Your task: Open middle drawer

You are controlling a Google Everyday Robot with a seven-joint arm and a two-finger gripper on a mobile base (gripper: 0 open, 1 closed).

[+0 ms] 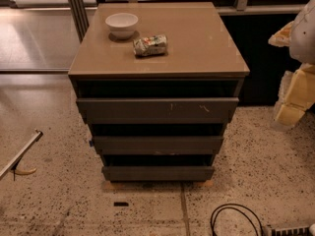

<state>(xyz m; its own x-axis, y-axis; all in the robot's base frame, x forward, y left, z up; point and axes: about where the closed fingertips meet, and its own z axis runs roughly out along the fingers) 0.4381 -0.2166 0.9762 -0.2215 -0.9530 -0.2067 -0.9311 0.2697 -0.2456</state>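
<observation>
The cabinet (197,38) stands in the middle of the camera view with three dark grey-brown drawer fronts stacked below its top. The middle drawer (157,144) is the plain front between the larger scratched top front (157,110) and the narrow bottom front (157,173). None of its inside shows, only a dark gap above it. My gripper (294,100), pale yellow below a white arm part, is at the right edge of the view. It is beside the cabinet's right side, well apart from the middle drawer, and holds nothing that I can see.
A white bowl (122,23) and a crushed can (150,45) lie on the cabinet top. A black cable loop (236,219) lies on the speckled floor at the front right. A slanted metal bar (19,156) is at the left edge. Dark panels stand behind.
</observation>
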